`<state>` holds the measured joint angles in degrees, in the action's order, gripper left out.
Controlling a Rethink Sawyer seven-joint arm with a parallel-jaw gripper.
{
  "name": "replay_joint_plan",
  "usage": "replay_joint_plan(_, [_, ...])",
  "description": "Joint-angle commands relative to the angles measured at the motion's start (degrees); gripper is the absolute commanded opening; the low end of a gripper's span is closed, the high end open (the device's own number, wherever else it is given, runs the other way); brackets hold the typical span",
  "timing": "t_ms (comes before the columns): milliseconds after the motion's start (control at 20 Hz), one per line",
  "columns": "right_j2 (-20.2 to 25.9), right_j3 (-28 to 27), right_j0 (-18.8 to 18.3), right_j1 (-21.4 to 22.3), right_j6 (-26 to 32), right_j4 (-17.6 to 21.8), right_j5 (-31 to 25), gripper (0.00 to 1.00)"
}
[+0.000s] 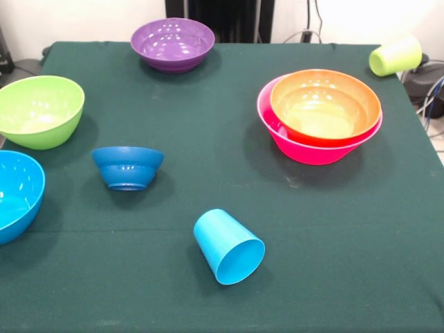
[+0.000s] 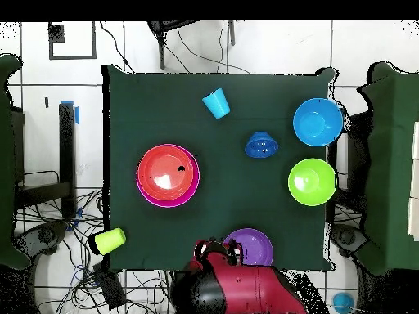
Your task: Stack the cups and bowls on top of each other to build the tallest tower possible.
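Note:
An orange bowl [image 1: 325, 104] sits nested in the large pink bowl [image 1: 312, 151] at the right; this pile also shows in the overhead view [image 2: 168, 173]. A purple bowl [image 1: 173, 43] stands at the far edge. A lime green bowl [image 1: 38, 111] and a sky blue bowl [image 1: 14, 194] stand at the left. A small dark blue bowl [image 1: 128, 166] stands between them and the middle. The sky blue cup [image 1: 229, 246] lies on its side at the front. The pale yellow-green cup [image 1: 395, 55] lies on its side at the far right corner. The gripper [image 2: 211, 248] is drawn back by the purple bowl [image 2: 248, 245]. No small orange bowl shows.
The table wears a dark green cloth [image 1: 208, 111]. The red arm [image 2: 245, 286] is folded over the base at the table's robot side. Cables [image 1: 430, 90] lie beyond the right edge.

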<state>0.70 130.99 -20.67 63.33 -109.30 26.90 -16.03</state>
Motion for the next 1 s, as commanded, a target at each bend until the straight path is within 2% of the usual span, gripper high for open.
replay_joint_plan(50, [6.54,8.31,-2.81,-2.87,0.64,5.96,7.22,1.00])
replay_joint_plan(450, [4.73,11.79,-1.35,-4.14,-3.41,7.75,10.76,1.00])
replay_joint_plan(700, [1.70,11.24,0.50,-9.46,-5.84,9.96,16.68,1.00])
replay_joint_plan(1000, [-1.24,10.05,3.86,-12.02,-7.24,10.01,20.45,1.00])
